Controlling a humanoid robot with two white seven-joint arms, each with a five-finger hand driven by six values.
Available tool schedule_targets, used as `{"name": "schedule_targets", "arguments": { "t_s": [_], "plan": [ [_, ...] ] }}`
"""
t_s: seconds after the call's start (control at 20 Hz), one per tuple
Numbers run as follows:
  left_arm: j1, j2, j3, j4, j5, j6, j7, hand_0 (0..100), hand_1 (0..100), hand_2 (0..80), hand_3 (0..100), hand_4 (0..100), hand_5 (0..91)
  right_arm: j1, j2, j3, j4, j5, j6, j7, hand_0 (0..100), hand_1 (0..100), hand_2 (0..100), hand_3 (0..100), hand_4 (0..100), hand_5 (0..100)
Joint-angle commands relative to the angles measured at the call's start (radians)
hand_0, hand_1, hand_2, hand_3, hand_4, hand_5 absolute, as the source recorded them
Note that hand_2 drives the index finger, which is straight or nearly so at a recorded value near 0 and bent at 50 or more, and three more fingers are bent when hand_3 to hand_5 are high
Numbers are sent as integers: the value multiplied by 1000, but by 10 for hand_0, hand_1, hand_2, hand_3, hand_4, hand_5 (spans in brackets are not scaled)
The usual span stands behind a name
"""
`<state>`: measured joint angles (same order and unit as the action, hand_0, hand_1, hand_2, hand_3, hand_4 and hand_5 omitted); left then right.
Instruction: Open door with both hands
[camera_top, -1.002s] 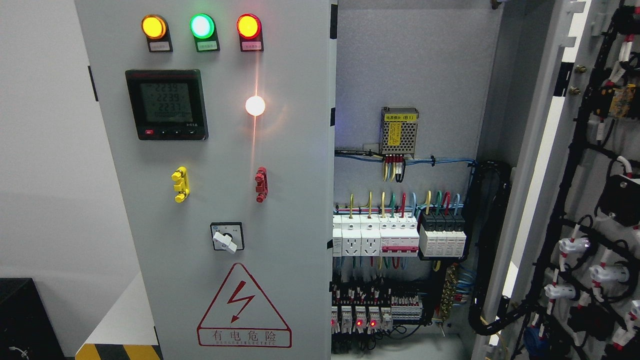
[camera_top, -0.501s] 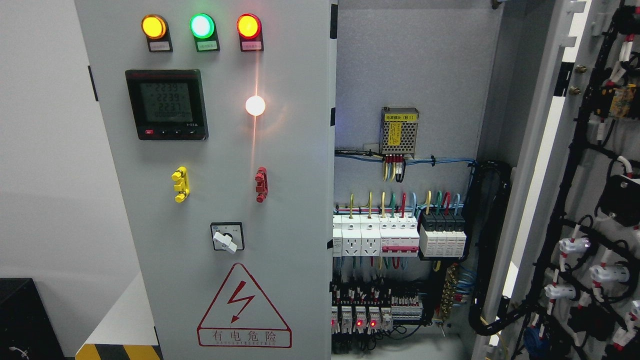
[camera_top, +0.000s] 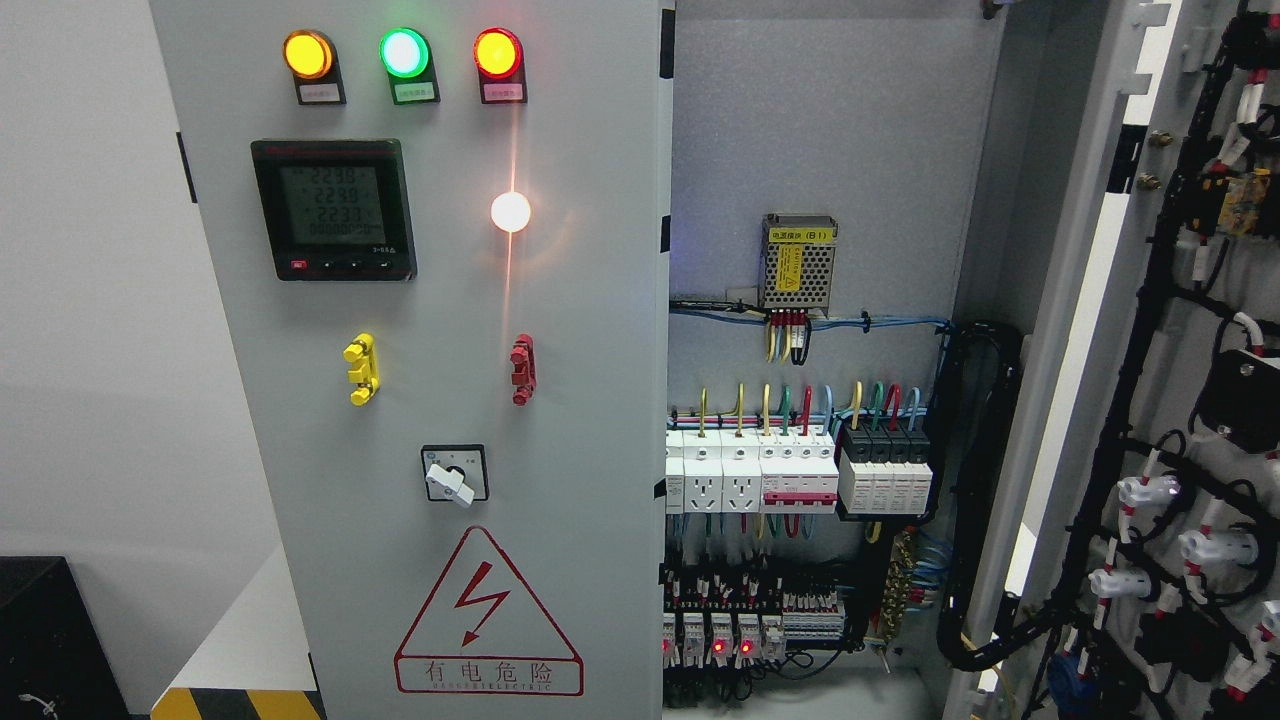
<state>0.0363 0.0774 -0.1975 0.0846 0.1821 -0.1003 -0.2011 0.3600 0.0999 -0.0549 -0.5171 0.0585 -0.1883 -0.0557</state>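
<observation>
No hand is seen, so grip state cannot be told; right door (camera_top: 1180, 330) is swung wide, exposing breakers (camera_top: 800, 475) mid-frame.

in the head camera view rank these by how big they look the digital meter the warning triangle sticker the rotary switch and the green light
Largest to smallest:
1. warning triangle sticker
2. digital meter
3. rotary switch
4. green light
The last two look close in size, so their order is unsure. All sit on the same door panel.

Bright, even light, sharp throughout. The white lamp (camera_top: 510, 211) blows out, throwing a thin vertical flare up and down the door (camera_top: 560, 330). The cabinet interior (camera_top: 820, 130) sits slightly dimmer, bluish; its lower wiring is shadowed.
</observation>
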Motion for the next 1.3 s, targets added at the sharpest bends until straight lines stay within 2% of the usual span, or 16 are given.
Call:
{"name": "schedule_targets", "arguments": {
  "t_s": [0.0,0.3,0.65,0.75,0.85,1.05,1.25],
  "plan": [
    [1,-13,59,4,-9,-1,11,0,0,0,0,0,0,131,-40,62,-562,0,-3,-3,0,0,0,0,0,0],
    [1,-24,52,4,-9,-1,17,0,0,0,0,0,0,278,-98,148,-947,0,-3,-3,0,0,0,0,0,0],
    [-9,-25,53,4,-7,-1,8,0,0,0,0,0,0,416,-114,196,-1305,0,-3,-3,0,0,0,0,0,0],
    [-12,-25,53,4,-7,1,8,0,0,0,0,0,0,441,-146,233,-1383,-2,-3,-3,0,0,0,0,0,0],
    [-13,-25,53,4,-6,1,8,0,0,0,0,0,0,459,-170,257,-1461,-2,-3,-3,0,0,0,0,0,0],
    [-13,-31,52,4,-7,1,8,0,0,0,0,0,0,453,-178,274,-1570,-2,-9,-3,0,0,0,0,0,0],
    [-15,-31,52,4,-7,1,8,0,0,0,0,0,0,384,-198,317,-1571,-2,-89,-3,0,0,0,0,0,0]
  ]
}}
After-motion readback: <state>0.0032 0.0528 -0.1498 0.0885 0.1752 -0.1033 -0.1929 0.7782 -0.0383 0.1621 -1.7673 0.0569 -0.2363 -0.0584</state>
